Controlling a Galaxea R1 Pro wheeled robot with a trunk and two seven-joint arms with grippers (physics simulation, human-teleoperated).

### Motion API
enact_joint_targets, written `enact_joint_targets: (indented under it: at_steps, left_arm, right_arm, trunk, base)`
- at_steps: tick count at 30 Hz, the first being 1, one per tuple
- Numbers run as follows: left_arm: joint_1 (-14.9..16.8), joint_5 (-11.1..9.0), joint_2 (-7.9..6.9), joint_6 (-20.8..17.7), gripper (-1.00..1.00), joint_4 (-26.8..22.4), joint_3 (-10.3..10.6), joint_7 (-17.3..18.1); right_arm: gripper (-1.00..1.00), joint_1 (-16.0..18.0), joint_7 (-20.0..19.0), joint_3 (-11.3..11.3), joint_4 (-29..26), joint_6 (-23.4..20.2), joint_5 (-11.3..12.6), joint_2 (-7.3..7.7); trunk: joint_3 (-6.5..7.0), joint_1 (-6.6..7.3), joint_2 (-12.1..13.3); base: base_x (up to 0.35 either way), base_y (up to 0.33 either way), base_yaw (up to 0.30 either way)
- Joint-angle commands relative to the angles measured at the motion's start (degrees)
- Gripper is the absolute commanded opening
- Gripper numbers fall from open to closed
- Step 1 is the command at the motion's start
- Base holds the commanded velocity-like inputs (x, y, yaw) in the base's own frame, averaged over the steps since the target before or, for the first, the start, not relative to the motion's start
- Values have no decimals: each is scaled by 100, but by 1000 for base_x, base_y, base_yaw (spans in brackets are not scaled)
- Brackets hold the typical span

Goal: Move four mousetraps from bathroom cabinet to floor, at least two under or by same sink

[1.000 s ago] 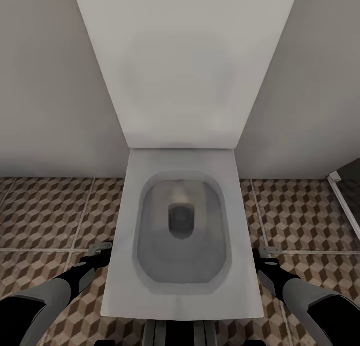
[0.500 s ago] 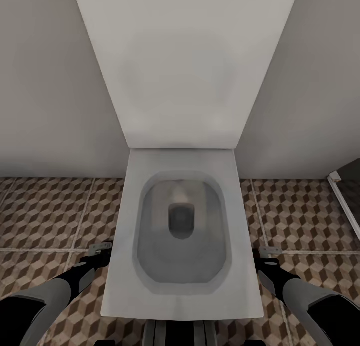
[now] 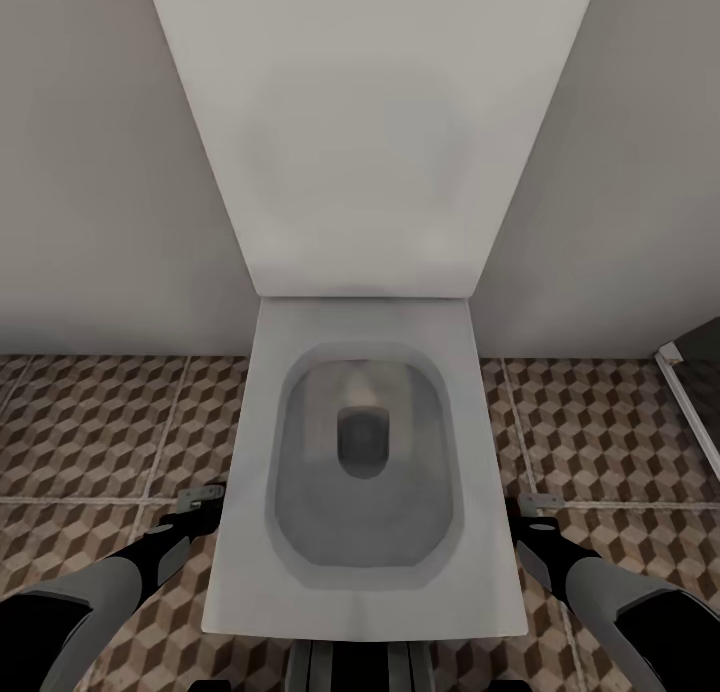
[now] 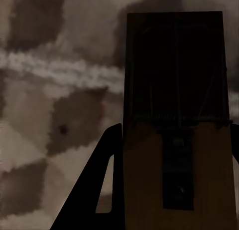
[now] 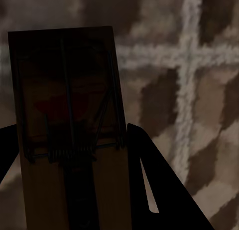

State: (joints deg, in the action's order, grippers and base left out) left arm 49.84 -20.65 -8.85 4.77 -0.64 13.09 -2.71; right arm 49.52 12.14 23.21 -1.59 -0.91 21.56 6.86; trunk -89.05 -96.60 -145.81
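A white toilet point(image 3: 362, 452) with its lid raised against a pale wall point(image 3: 100, 172) is faced, with the cube-patterned bathroom floor point(image 3: 90, 422) tiled on both sides. One mousetrap point(image 4: 177, 135) is clamped in the left gripper point(image 3: 200, 495) above the tiles. Another mousetrap point(image 5: 69, 125) is clamped in the right gripper point(image 3: 533, 503), close over a pale grout crossing.

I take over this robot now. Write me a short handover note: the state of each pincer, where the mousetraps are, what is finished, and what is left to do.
Left pincer: shut on a mousetrap, held above the bathroom floor, left of the toilet.
Right pincer: shut on a second mousetrap, held above the floor on the toilet's right.
Done: two traps are in hand.
Not in sight: the other two traps, the cabinet and the sink.
Left: set all four traps on this tiled floor, at least two of them under or right beside the same sink. The robot faces the toilet, so it probably has to turn away first.
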Motion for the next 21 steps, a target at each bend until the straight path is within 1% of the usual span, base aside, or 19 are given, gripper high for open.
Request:
enact_joint_targets:
  at_steps: [1,21]
  left_arm:
    - [-1,-38,1,12,-100,19,75,-34]
    - [-1,-34,-1,0,-100,20,79,-28]
  right_arm:
    - [-100,-8,17,123,9,-16,147,0]
    - [-100,-5,17,123,9,88,155,1]
  trunk:
    - [-5,-2,1]
    - [-5,-2,1]
  base:
    - [0,0,0]
    - [0,0,0]
